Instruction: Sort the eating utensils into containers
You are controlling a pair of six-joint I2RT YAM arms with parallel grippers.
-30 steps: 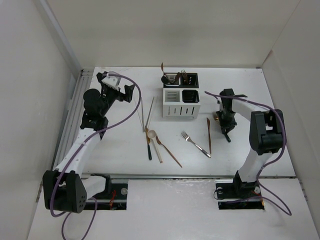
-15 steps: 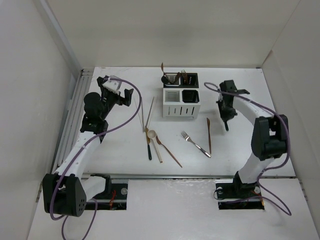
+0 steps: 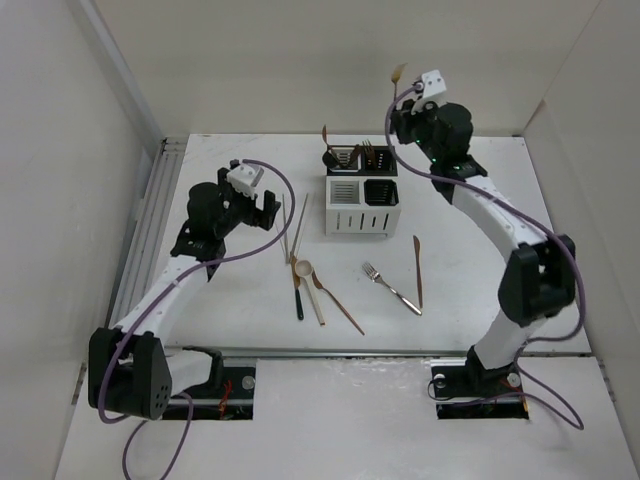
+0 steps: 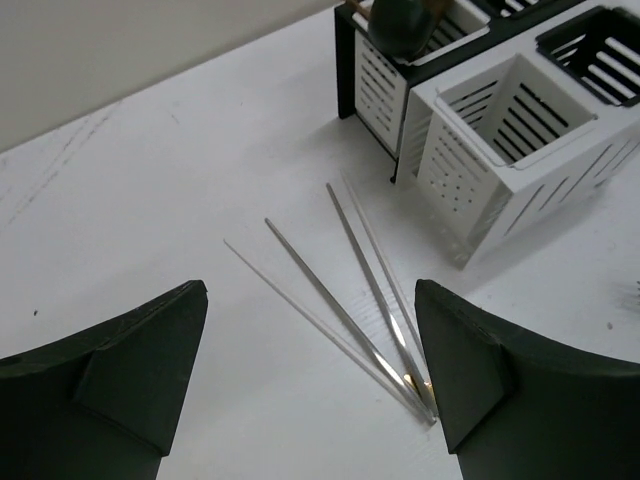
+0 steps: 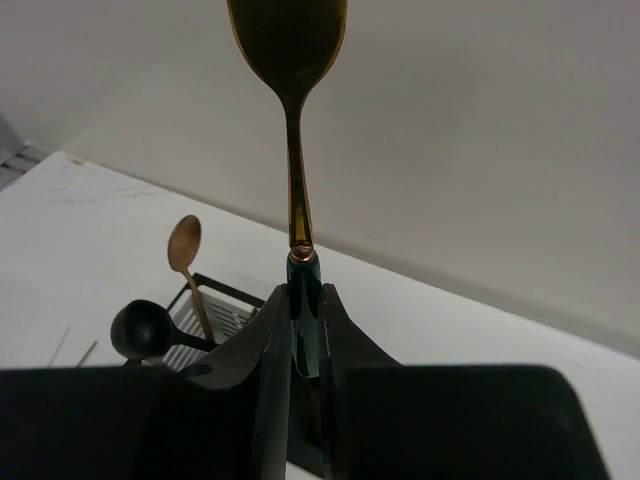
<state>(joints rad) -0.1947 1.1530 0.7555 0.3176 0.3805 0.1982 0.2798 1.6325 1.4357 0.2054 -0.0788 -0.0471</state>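
My right gripper (image 3: 402, 100) is raised high above the caddy (image 3: 361, 192), shut on the dark handle of a copper spoon (image 3: 399, 72) that points up. In the right wrist view the gripper (image 5: 305, 295) clamps the copper spoon (image 5: 290, 40) above the caddy (image 5: 215, 318). My left gripper (image 3: 262, 203) is open and empty above the pale chopsticks (image 3: 290, 225). In the left wrist view they (image 4: 350, 305) lie between its fingers (image 4: 130, 370). On the table lie a white-bowled spoon (image 3: 303, 268), a black-handled spoon (image 3: 298, 300), a copper spoon (image 3: 338, 302), a fork (image 3: 392, 288) and a copper knife (image 3: 418, 270).
The caddy's back-left compartment holds a black spoon (image 5: 140, 328) and a copper spoon (image 5: 186, 245); the back-right holds forks (image 3: 372, 155). Its front white compartment (image 4: 505, 130) shows nothing inside in the left wrist view. A metal rail (image 3: 150, 230) runs along the table's left edge.
My right arm rose from the table beside the knife to high above the caddy, the spoon upright in its gripper. My left gripper moved right and nearer, over the chopsticks.
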